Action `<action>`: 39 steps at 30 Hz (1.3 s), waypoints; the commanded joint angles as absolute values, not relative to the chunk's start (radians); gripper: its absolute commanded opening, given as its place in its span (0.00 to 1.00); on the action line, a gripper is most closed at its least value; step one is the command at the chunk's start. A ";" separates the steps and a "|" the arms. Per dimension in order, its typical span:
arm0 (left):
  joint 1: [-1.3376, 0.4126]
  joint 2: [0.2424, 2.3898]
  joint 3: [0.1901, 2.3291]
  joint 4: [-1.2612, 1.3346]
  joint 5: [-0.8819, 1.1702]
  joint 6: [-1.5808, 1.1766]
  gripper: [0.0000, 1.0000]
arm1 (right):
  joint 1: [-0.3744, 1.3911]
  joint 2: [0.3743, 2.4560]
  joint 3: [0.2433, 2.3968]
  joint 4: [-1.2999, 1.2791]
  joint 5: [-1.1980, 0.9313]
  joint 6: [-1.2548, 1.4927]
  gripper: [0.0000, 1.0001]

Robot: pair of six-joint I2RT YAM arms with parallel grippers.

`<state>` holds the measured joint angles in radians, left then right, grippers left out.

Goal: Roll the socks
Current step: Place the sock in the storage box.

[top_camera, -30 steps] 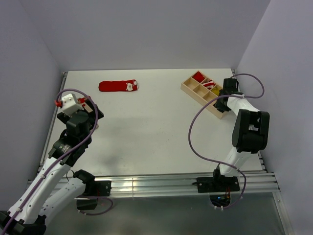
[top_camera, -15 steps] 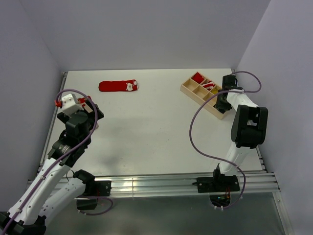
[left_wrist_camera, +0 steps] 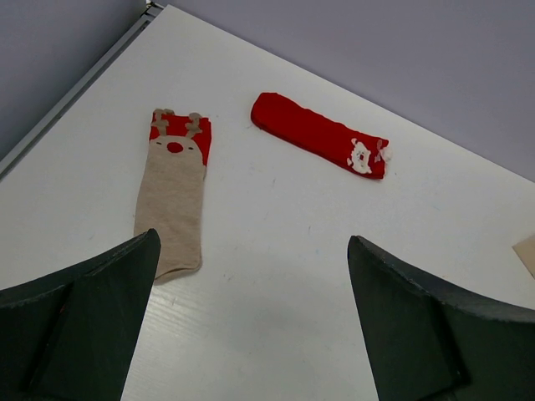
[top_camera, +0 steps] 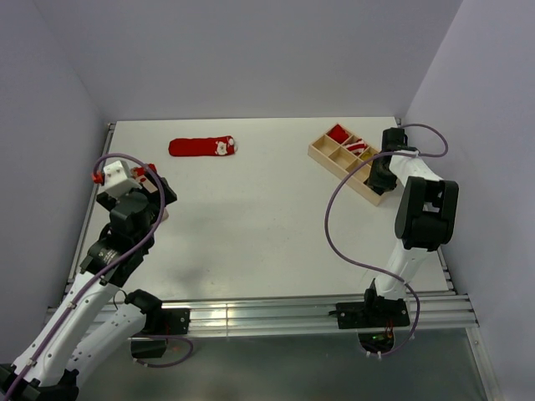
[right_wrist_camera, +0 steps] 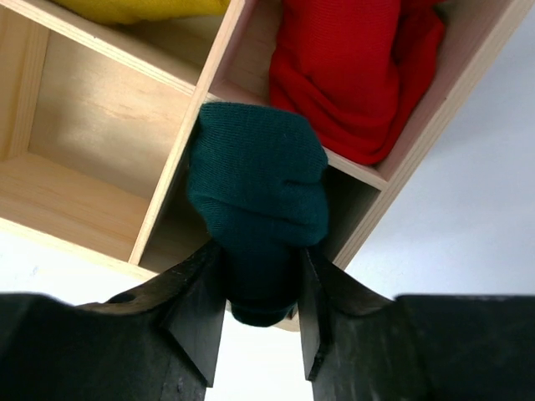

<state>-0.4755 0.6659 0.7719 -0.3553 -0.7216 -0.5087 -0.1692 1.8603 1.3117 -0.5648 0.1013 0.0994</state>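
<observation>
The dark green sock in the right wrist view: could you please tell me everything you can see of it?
The dark green sock is a fine knit, bunched into a compact, rounded bundle with soft folds. The right gripper has its jaws shut on the end nearest the camera, one on each side. The bundle sits over the wooden box, across the divider next to the compartment holding a red sock. Whether it touches the wood cannot be told.

Reindeer sock lies left of Santa sock; tray apparently rightward.
</observation>
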 commanded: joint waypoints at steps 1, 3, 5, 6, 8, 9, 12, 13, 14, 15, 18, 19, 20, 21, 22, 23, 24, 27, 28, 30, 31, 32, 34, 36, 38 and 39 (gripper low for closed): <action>-0.476 0.652 0.765 -0.319 -0.712 -0.492 0.99 | -0.161 1.850 1.305 -0.791 0.049 0.098 0.44; -0.476 0.649 0.764 -0.319 -0.713 -0.491 0.99 | -0.161 1.832 1.318 -0.804 0.060 0.104 0.48; -0.476 0.649 0.765 -0.318 -0.709 -0.492 0.99 | -0.161 1.815 1.331 -0.807 0.055 0.106 0.50; -0.474 0.649 0.762 -0.318 -0.709 -0.491 1.00 | -0.161 1.812 1.341 -0.813 0.055 0.109 0.50; -0.476 0.647 0.764 -0.319 -0.710 -0.492 0.99 | -0.161 1.802 1.350 -0.821 0.064 0.117 0.52; -0.476 0.647 0.762 -0.319 -0.710 -0.492 0.99 | -0.161 1.799 1.353 -0.825 0.067 0.118 0.53; -0.476 0.647 0.762 -0.319 -0.709 -0.492 0.99 | -0.161 1.773 1.359 -0.819 0.089 0.132 0.54; -0.476 0.649 0.762 -0.319 -0.709 -0.492 1.00 | -0.161 1.767 1.362 -0.818 0.089 0.132 0.54; -0.476 0.649 0.762 -0.319 -0.707 -0.492 0.99 | -0.161 1.763 1.362 -0.815 0.081 0.136 0.54; -0.476 0.649 0.762 -0.319 -0.709 -0.492 0.99 | -0.161 1.756 1.364 -0.807 0.074 0.138 0.54; -0.476 0.650 0.762 -0.318 -0.710 -0.491 0.99 | -0.163 1.743 1.374 -0.805 0.084 0.150 0.54; -0.476 0.653 0.762 -0.318 -0.710 -0.491 1.00 | -0.163 1.732 1.377 -0.802 0.089 0.152 0.54; -0.476 0.653 0.761 -0.318 -0.710 -0.492 0.99 | -0.163 1.729 1.381 -0.799 0.097 0.155 0.54; -0.476 0.655 0.762 -0.318 -0.710 -0.492 0.99 | -0.163 1.726 1.382 -0.799 0.104 0.158 0.53; -0.476 0.655 0.762 -0.318 -0.710 -0.492 0.99 | -0.163 1.720 1.390 -0.798 0.107 0.160 0.53; -0.474 0.655 0.762 -0.318 -0.709 -0.491 1.00 | -0.164 1.718 1.393 -0.796 0.109 0.161 0.53; -0.474 0.657 0.761 -0.318 -0.709 -0.491 0.99 | -0.164 1.717 1.396 -0.793 0.109 0.164 0.53; -0.472 0.657 0.761 -0.316 -0.709 -0.491 0.99 | -0.166 1.718 1.401 -0.779 0.113 0.172 0.53; -0.472 0.657 0.761 -0.316 -0.707 -0.491 0.99 | -0.166 1.720 1.402 -0.772 0.114 0.175 0.53; -0.471 0.655 0.761 -0.316 -0.706 -0.491 0.99 | -0.169 1.733 1.399 -0.749 0.114 0.178 0.53; -0.471 0.653 0.761 -0.314 -0.703 -0.491 0.99 | -0.170 1.739 1.390 -0.743 0.107 0.179 0.53; -0.471 0.655 0.761 -0.316 -0.703 -0.491 0.99 | -0.173 1.747 1.387 -0.736 0.103 0.181 0.53; -0.471 0.653 0.761 -0.314 -0.703 -0.489 0.99 | -0.176 1.775 1.361 -0.713 0.098 0.183 0.53; -0.471 0.653 0.761 -0.314 -0.701 -0.491 0.99 | -0.176 1.790 1.338 -0.692 0.104 0.183 0.52; -0.471 0.652 0.762 -0.316 -0.701 -0.491 0.99 | -0.176 1.815 1.304 -0.681 0.112 0.183 0.46; -0.471 0.652 0.761 -0.316 -0.701 -0.492 0.99 | -0.176 1.821 1.293 -0.673 0.113 0.183 0.43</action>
